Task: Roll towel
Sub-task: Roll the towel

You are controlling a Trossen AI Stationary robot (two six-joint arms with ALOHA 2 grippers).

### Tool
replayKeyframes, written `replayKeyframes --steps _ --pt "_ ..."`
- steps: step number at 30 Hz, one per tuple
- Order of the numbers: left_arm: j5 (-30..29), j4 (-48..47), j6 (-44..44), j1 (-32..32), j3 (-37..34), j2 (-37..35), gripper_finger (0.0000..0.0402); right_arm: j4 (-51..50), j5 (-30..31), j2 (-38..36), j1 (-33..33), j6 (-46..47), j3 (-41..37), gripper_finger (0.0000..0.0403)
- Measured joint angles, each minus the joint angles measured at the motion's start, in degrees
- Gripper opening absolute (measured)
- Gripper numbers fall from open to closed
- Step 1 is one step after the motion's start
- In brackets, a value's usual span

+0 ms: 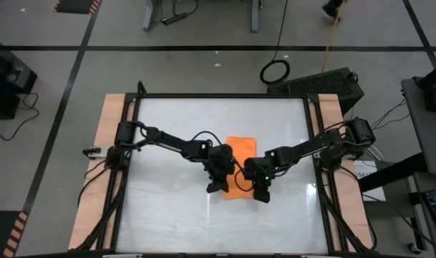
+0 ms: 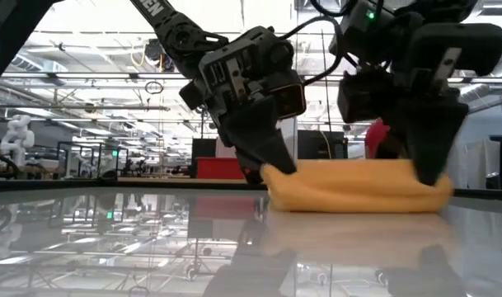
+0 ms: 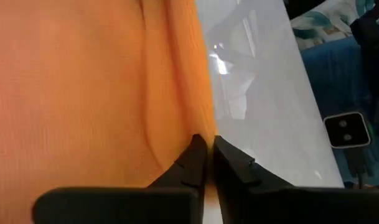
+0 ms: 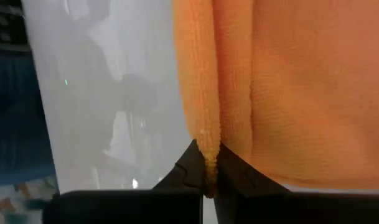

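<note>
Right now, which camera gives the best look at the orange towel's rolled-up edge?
The low view: the towel lies side-on as a thick fold between both arms. The high view shows it small and half hidden by the arms; each wrist view shows cloth close up, with an edge at that arm's claw.

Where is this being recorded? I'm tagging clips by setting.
Probably a large robotics lab or workshop hall. The low view shows an open hall with ceiling trusses and a white humanoid figure; from above, floor cables surround the table holding the towel.

The towel (image 1: 240, 161) lies mid-table (image 1: 175, 208), between the left hand (image 1: 218, 185) and right hand (image 1: 260, 192).
</note>
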Motion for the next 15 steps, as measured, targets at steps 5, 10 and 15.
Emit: replayKeyframes --steps 5,10,15 --pt "-1.5 -0.9 -0.9 -0.1 -0.2 0.1 0.0059 -2.4 -0.6 0.0 -0.3 0.0 -0.4 0.0004" --pt "-7.3 -0.3 -0.8 0.0 -0.2 0.1 0.0083 0.7 -0.5 -0.1 -0.3 2.6 -4.2 0.0024" --pt "-8.7 -0.1 -0.7 0.7 -0.2 0.0 0.0099 4.7 -1.3 -0.2 -0.3 5.9 -7.0 0.0050"
